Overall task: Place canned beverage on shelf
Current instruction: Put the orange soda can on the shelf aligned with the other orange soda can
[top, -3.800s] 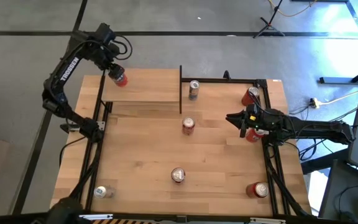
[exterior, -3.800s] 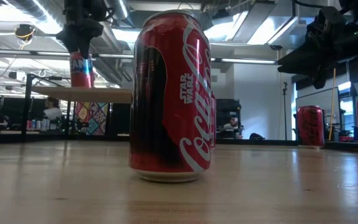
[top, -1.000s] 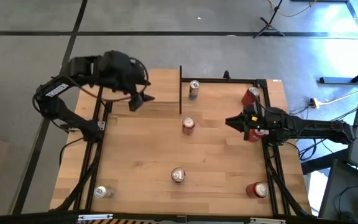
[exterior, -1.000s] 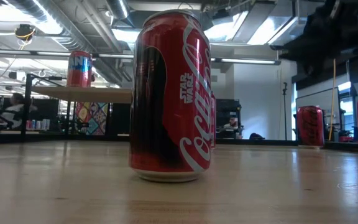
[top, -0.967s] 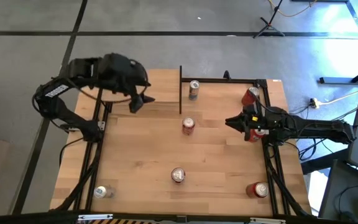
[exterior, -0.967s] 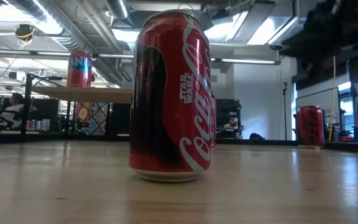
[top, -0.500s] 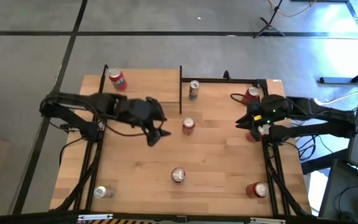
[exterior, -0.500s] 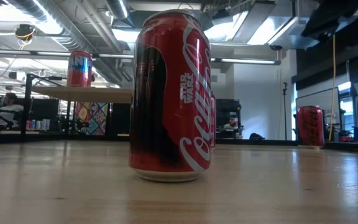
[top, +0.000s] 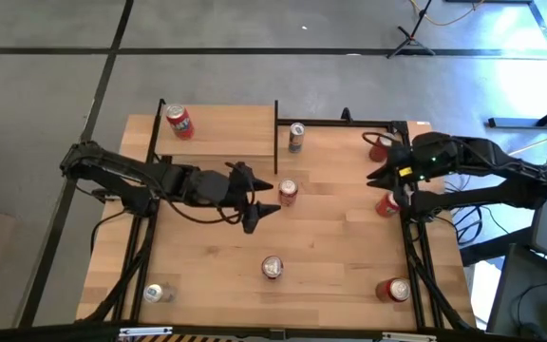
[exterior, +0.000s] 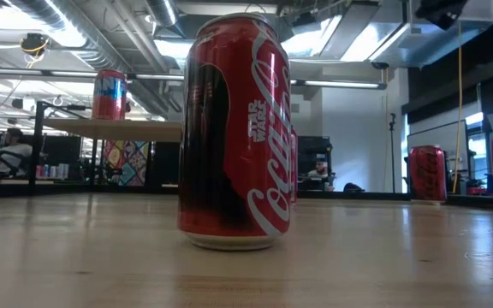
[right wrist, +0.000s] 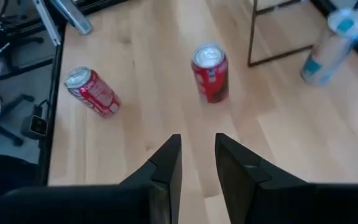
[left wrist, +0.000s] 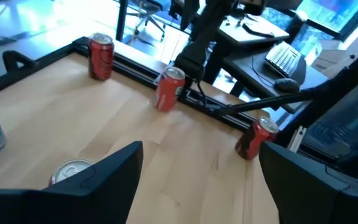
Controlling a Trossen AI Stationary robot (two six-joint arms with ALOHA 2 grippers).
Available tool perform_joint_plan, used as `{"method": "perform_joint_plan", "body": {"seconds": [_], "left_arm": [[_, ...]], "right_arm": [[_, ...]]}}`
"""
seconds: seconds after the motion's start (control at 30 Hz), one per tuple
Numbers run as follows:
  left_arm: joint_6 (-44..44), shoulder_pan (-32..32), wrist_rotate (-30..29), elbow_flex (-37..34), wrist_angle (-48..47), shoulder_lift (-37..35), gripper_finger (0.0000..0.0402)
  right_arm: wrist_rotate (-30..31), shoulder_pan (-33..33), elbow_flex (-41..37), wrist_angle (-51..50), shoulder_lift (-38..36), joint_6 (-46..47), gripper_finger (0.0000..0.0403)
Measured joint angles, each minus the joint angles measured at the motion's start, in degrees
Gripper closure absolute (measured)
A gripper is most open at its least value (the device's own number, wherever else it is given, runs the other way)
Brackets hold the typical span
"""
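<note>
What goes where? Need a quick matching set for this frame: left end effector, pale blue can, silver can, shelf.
Things:
1. left end effector
2. pale blue can
3. silver can
4. shelf

Place or state:
A. holds one red can
B. open, next to the mid-table red can
C. beside the tall black post
D. table corner at the high view's lower left

Pairs: 1-B, 2-C, 3-D, 4-A

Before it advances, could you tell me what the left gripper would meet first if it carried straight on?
Nearest is the upright red can mid-table, but whether the left gripper, jaws open, is heading for it is unclear, with that can low at the left, partly behind the left finger. On a level path it would pass over the can.
</note>
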Motion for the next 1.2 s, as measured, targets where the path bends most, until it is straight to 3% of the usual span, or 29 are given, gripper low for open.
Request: {"method": "perform_joint_plan", "body": {"seconds": [0.2,0.4,0.5,0.67,0.8,0.9,1.03,1.2], "left_arm": [[0.00,0.04,-2.86,0.00,0.22,0.00,0.0092],[-0.81,0.06,-2.32,0.00,0.07,0.33,0.0092],[-0.80,0.06,-2.26,0.01,0.18,0.79,0.0092],[-0.48,0.06,-1.46,0.00,0.08,1.70,0.0092],[-0.74,0.06,0.17,0.00,-0.07,1.90,0.0092],[-0.76,0.06,0.39,0.02,0.02,2.16,0.0092],[-0.94,0.06,1.04,0.02,0.11,2.12,0.0092],[-0.98,0.06,1.16,0.02,0.11,2.12,0.0092]], "right_arm": [[3.00,0.00,-0.02,1.23,0.85,2.44,0.0317],[5.74,-0.07,-0.09,-15.20,3.86,5.62,0.0305],[8.04,-0.07,-0.36,-22.80,6.59,8.08,0.0263],[13.71,-0.09,-2.12,-30.55,10.89,13.09,0.0155],[8.73,-0.09,-4.66,-28.66,12.04,13.28,0.0079],[8.63,0.04,-6.77,-30.49,13.40,13.18,0.0037],[9.88,-0.04,-9.69,-30.33,13.90,13.16,0.0007],[9.38,0.00,-11.53,-30.14,14.01,12.20,0.0015]]}}
